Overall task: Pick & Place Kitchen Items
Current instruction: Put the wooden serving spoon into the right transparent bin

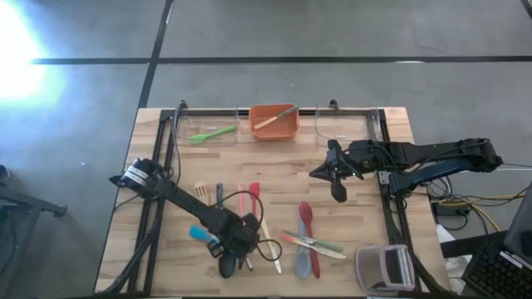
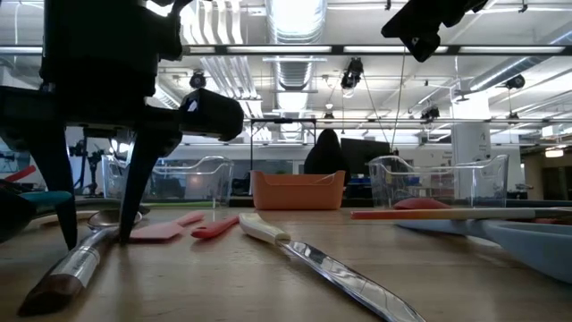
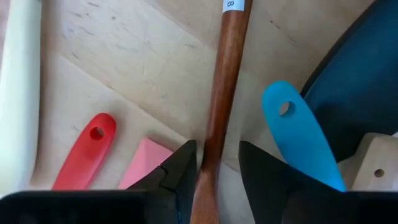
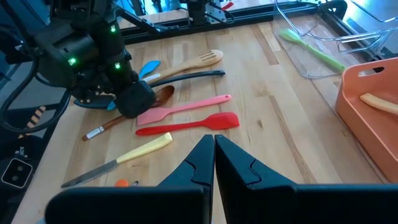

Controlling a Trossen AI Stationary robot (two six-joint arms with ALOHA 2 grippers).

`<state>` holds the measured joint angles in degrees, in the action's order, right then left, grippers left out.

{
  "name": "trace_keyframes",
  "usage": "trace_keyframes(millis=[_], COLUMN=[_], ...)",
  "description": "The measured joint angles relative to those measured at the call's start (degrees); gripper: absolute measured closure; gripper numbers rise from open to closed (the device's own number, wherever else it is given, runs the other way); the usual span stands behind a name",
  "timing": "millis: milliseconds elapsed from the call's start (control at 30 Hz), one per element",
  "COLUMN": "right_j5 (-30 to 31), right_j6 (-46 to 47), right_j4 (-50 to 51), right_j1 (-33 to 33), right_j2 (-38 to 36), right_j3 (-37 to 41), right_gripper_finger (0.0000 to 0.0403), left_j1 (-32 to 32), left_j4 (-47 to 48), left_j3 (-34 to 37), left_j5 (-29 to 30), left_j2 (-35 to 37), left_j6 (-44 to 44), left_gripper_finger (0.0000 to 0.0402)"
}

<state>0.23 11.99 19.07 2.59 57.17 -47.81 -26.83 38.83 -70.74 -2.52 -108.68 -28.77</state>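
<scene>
My left gripper (image 3: 217, 152) is open and low over the table's near left part (image 1: 239, 239). Its fingertips stand on either side of a brown wooden spoon handle (image 3: 219, 93), which lies flat on the table. I cannot tell whether they touch it. In the low view its fingers (image 2: 96, 234) reach down to the tabletop. A red spatula (image 4: 193, 124), a pink spatula (image 4: 186, 107), a blue handle (image 3: 298, 134) and a cream-handled knife (image 4: 134, 152) lie close by. My right gripper (image 4: 214, 155) is shut and empty, high over the table's right middle (image 1: 337, 178).
An orange bin (image 1: 274, 122) holding a pale wooden utensil stands at the far edge between two clear bins. The left clear bin holds a green utensil (image 1: 212, 133). More utensils (image 1: 309, 241) lie near the middle front. A clear container (image 1: 384, 267) stands at the near right.
</scene>
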Motion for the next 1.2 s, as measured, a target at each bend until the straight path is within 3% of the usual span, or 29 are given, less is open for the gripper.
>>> trace_keyframes(millis=[333, 600, 1200], right_j5=[-0.02, 0.00, -0.02], right_j6=[-0.22, -0.22, -0.22], right_j4=[0.02, 0.02, 0.02], right_j1=[0.00, 0.00, 0.00], right_j2=[0.00, 0.00, 0.00], right_j3=[0.00, 0.00, 0.00], right_gripper_finger=[0.0394, 0.0394, 0.0394], left_j1=[0.48, 1.25, 1.43], left_j4=[-0.08, -0.91, -2.43], left_j3=[-0.09, 0.00, 0.28], left_j5=[-0.42, -0.77, 1.03], left_j2=[-1.71, -1.69, 0.63], left_j6=[-0.81, -1.64, -2.64], left_gripper_finger=[0.0286, 0.0371, 0.0373])
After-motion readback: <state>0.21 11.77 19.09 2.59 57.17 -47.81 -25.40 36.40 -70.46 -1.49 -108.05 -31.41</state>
